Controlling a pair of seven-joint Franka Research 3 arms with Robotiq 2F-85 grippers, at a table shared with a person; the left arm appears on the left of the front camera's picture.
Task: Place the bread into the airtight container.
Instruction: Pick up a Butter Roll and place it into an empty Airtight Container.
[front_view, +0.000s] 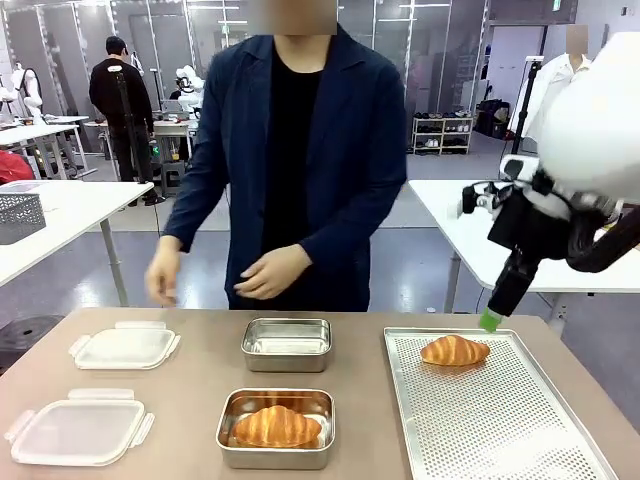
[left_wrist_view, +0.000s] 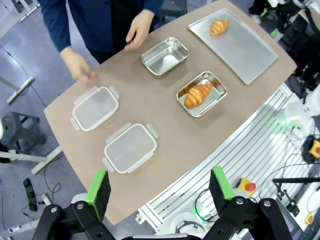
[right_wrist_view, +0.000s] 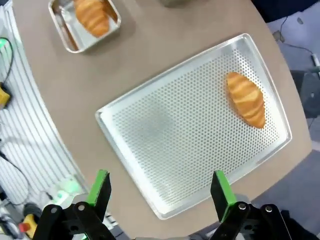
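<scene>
Bread on the tray: a croissant (front_view: 455, 350) lies at the 11 o'clock end of the perforated tray (front_view: 500, 430), just below the right gripper (front_view: 490, 320). In the front view its fingers stand edge-on, so their gap cannot be read there. The right wrist view shows them spread wide and empty, with bare tray from 6 to 9 o'clock of the croissant. A second croissant (front_view: 277, 426) sits in the near steel container (front_view: 275, 458); the far container (front_view: 286, 361), at 12 o'clock from it, is empty. The left wrist view shows the left gripper (left_wrist_view: 160, 180) off the table's near edge, released and holding nothing. That view also shows both clear lids whole, while the front view crops the tray's near corners. A person's hands (front_view: 270, 272) hover at the far edge.
</scene>
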